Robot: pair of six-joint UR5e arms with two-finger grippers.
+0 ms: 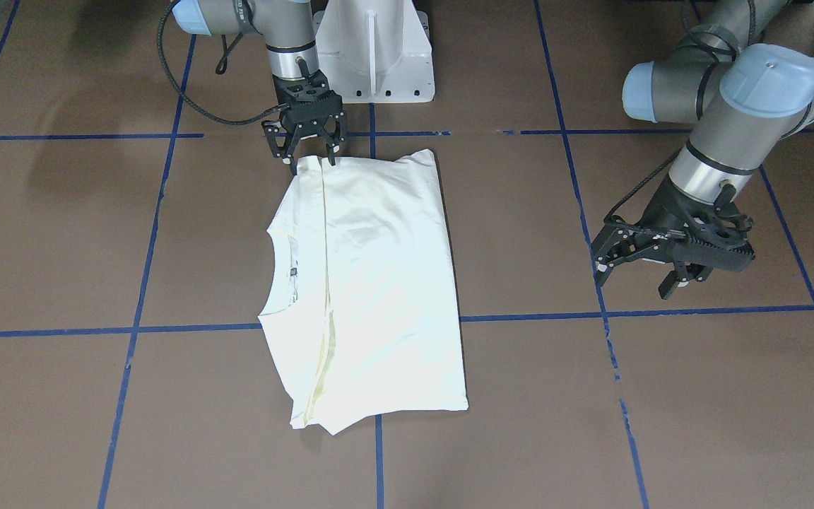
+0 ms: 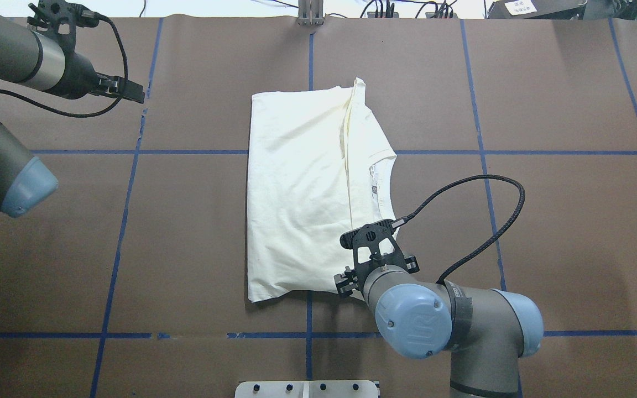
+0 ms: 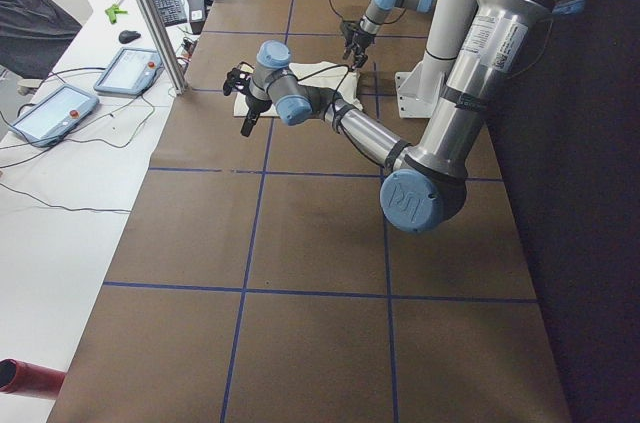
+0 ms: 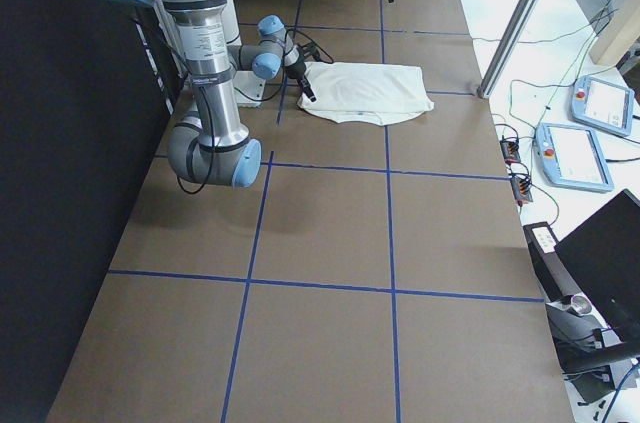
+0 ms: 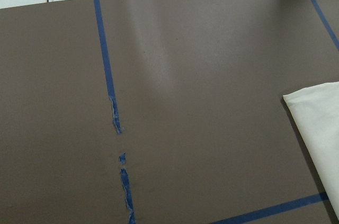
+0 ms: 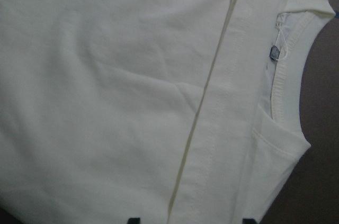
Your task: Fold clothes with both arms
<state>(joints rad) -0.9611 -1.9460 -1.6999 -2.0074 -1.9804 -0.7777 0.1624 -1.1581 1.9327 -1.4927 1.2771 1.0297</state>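
Shirt (image 1: 372,283) lies half-folded at frame centre. Right gripper (image 1: 313,165) gapes over its top edge and should pinch both layers squarely. Left gripper (image 1: 632,280), likewise spread, hangs far right.

A brown paper-covered table (image 2: 573,249) carries blue tape lines (image 2: 517,152). A white bench (image 3: 50,243) flanks one long edge of it, a black wall (image 3: 600,243) the other.

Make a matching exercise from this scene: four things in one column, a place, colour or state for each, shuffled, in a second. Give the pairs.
Things
1. shirt
2. left gripper
3. right gripper
4. tape

Descriptions
A. blue
B. open, at a corner of the shirt
C. cream-white, folded
D. open, well clear of the shirt

Pairs: 1-C, 2-D, 3-B, 4-A
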